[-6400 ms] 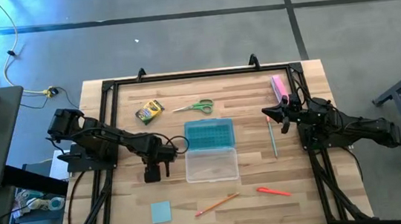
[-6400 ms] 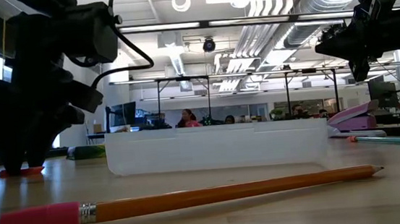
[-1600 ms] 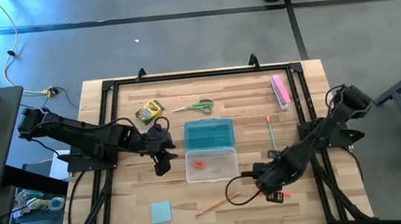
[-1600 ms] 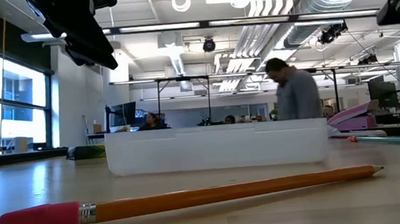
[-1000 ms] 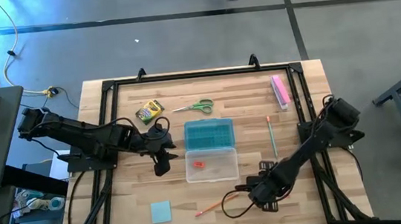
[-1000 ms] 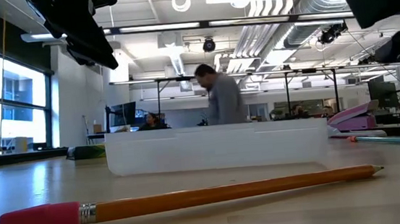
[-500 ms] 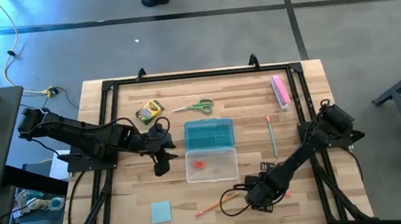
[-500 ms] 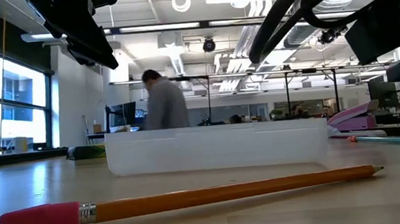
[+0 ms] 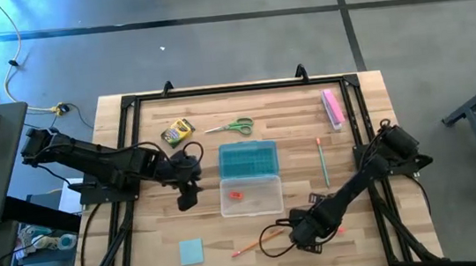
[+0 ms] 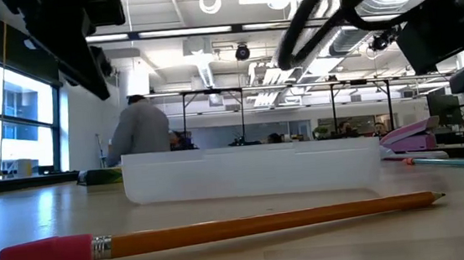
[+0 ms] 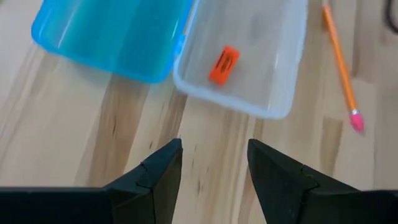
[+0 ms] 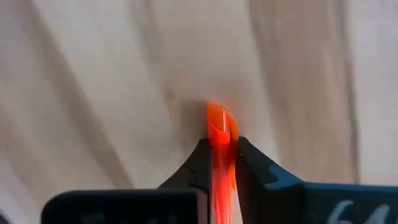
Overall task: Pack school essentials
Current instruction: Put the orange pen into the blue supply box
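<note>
Orange shows between the dark fingers of the right gripper [image 12: 221, 163], which is clenched on the orange pen [image 12: 221, 134] low over the pale wooden bench [image 9: 355, 112], at the near edge just right of the orange pencil [image 9: 258, 242]. The left gripper [image 11: 212, 163] hangs released, its fingers apart and holding nothing, just left of the clear plastic case [image 9: 252, 194], whose teal lid [image 9: 248, 159] lies folded back. A tiny red piece [image 9: 235, 193] sits inside the clear tray. The light-blue note pad [image 9: 191, 251] lies near the front left. The crayon box [image 9: 178, 132] and green-handled scissors [image 9: 232, 127] rest at the far side, the thin green pencil [image 9: 323, 161] and pink bar [image 9: 332, 108] to the right.
</note>
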You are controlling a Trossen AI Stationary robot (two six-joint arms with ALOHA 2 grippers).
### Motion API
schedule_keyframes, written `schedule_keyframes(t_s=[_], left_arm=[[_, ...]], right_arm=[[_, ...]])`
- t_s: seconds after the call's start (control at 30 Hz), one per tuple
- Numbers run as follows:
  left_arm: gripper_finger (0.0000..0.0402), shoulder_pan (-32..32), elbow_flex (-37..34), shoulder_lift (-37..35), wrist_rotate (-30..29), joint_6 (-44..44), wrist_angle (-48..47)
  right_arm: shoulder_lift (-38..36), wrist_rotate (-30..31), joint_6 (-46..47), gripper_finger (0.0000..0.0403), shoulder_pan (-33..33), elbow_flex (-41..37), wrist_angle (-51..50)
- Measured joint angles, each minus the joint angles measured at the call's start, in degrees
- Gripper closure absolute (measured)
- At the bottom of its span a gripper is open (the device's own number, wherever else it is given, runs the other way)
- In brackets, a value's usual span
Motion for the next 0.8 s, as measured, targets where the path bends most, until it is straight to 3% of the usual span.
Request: schedule_keyframes(t_s=[0.4, 0.8], left_arm=[[0.0229, -0.29, 0.0, 0.0, 2.51, -2.09, -4.86], [0.0229, -0.31, 0.0, 0.0, 2.49, -4.76, -4.81]], right_arm=[[-0.58, -2.58, -6.99, 0.0375, -3.51, 13.91, 6.46], [-0.69, 14.66, -31.16, 0.037, -15.36, 21.71, 11.08]])
